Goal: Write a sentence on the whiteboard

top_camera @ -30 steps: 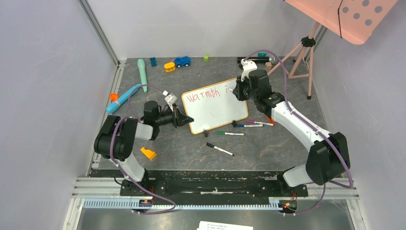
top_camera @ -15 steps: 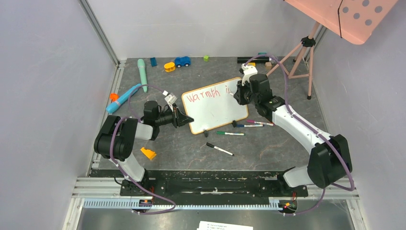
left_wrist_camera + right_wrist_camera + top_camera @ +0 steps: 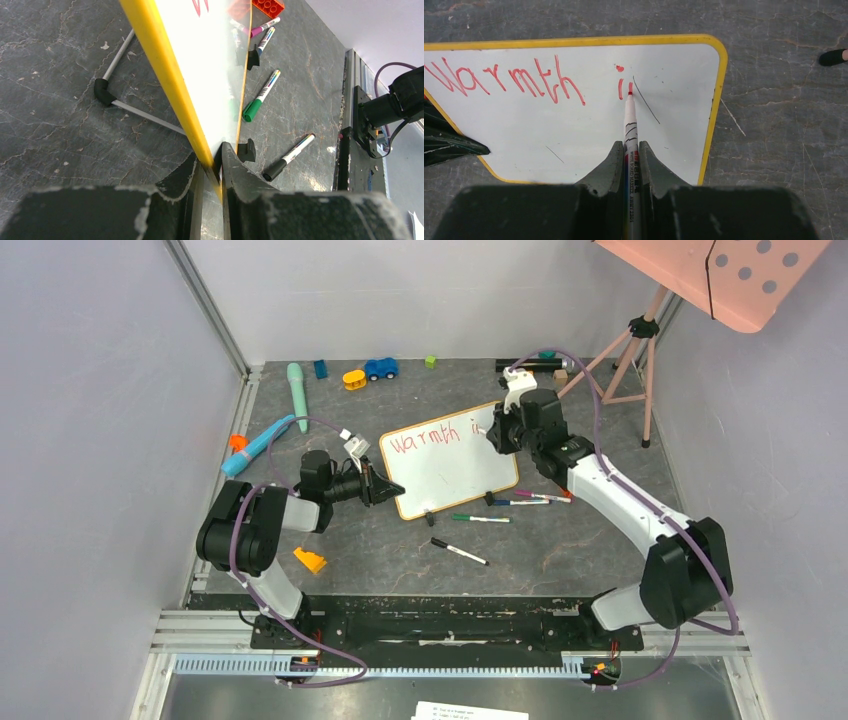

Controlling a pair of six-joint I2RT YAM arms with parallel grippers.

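Note:
The whiteboard (image 3: 450, 462) stands tilted in the middle of the table on black feet. My left gripper (image 3: 392, 489) is shut on its lower left edge; in the left wrist view the yellow frame (image 3: 165, 75) runs between the fingers (image 3: 235, 170). Red writing (image 3: 509, 77) reads "Warmth" and an "i" (image 3: 621, 87), with a short stroke beside it. My right gripper (image 3: 629, 150) is shut on a red marker (image 3: 630, 125) whose tip touches the board just right of the "i". From above, the right gripper (image 3: 497, 432) is over the board's upper right corner.
Several capped markers (image 3: 480, 518) lie in front of the board, one black-capped (image 3: 458, 551) nearer me. Toys line the back: a teal tube (image 3: 297, 395), a blue car (image 3: 380, 368), a yellow piece (image 3: 354, 379). An orange block (image 3: 309, 560) lies left. A pink panel on a tripod (image 3: 640, 340) stands back right.
The right gripper has shifted slightly along the board's top right corner with the marker. The left arm and the board have not moved.

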